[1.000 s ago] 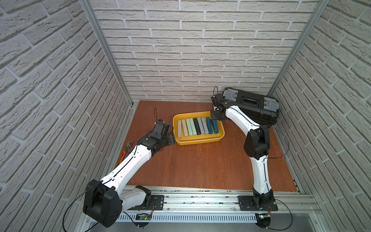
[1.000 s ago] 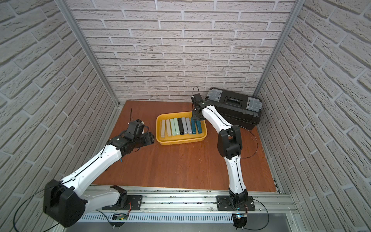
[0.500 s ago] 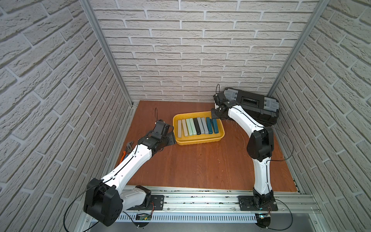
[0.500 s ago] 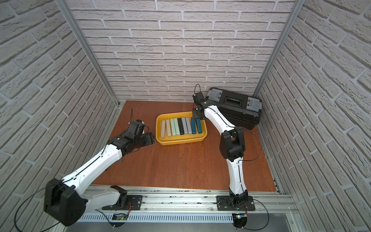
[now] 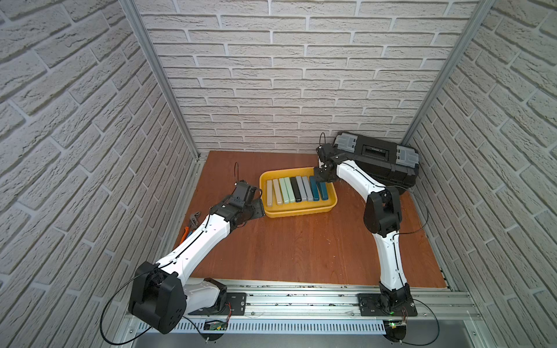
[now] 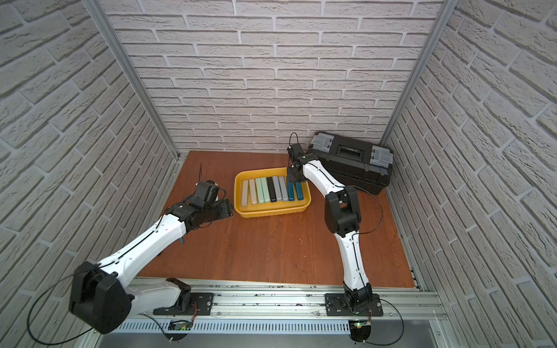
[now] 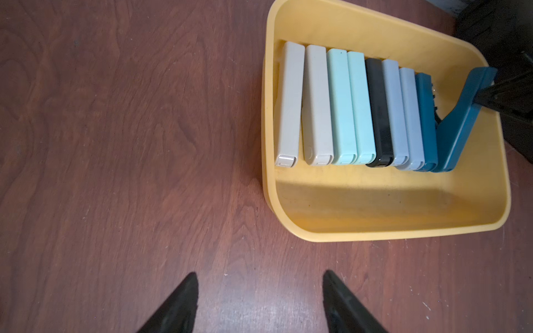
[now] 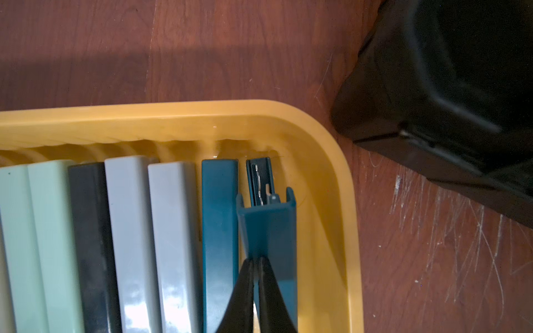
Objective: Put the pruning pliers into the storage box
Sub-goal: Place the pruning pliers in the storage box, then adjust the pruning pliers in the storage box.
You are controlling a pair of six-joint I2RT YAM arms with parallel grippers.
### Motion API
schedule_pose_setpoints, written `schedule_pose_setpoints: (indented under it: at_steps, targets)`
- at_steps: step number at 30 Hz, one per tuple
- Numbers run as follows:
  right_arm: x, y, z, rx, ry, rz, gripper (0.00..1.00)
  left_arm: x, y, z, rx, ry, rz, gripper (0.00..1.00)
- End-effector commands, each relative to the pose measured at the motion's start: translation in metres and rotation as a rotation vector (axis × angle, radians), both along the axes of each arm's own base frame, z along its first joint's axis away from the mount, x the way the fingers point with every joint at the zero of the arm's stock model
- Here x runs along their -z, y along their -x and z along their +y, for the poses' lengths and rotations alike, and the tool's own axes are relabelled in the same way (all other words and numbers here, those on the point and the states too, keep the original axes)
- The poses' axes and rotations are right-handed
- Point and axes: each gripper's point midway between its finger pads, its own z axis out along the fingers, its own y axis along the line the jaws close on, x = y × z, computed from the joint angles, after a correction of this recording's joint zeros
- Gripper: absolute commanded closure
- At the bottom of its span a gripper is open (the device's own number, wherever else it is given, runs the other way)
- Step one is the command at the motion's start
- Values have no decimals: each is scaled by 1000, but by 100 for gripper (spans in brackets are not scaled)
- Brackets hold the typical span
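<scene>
Wooden tabletop (image 5: 301, 247), storage box (image 5: 298, 212) mid-frame: my right gripper (image 8: 256, 261), fingers pressed together, bears on the rightmost teal stapler (image 8: 268, 227), whose handle stands raised. Next, I judge, push it flat. My left gripper (image 7: 259, 274) hangs spread, empty.

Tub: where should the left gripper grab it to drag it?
The rolled rim of the tub, on the long wall nearest the robot base, from above, one finger inside, one outside. The bars leave bare floor behind that wall, while the beige bar crowds the left wall. Probably the safest pinch for the open left gripper.
</scene>
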Motion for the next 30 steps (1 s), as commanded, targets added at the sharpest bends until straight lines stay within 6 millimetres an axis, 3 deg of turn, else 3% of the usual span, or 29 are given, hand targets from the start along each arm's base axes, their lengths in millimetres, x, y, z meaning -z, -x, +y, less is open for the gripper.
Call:
schedule_pose_setpoints:
  at_steps: [1, 8, 14, 24, 30]
  targets:
    - [-4, -12, -4, 19, -16, -33, 91, -11, -11, -1, -6, 10, -33, 32]
    - [1, -15, -7, 26, -31, -27, 91, -9, -14, -4, 0, 6, -21, 32]
    - [-14, -15, -1, 3, -66, -48, 90, -12, -16, -5, 5, 4, -23, 32]
    - [-37, -13, 1, -7, -91, -94, 64, -13, -15, -5, 5, 6, -22, 32]
    - [-38, -18, 1, -6, -94, -115, 65, -10, -17, -6, 8, 3, -14, 32]
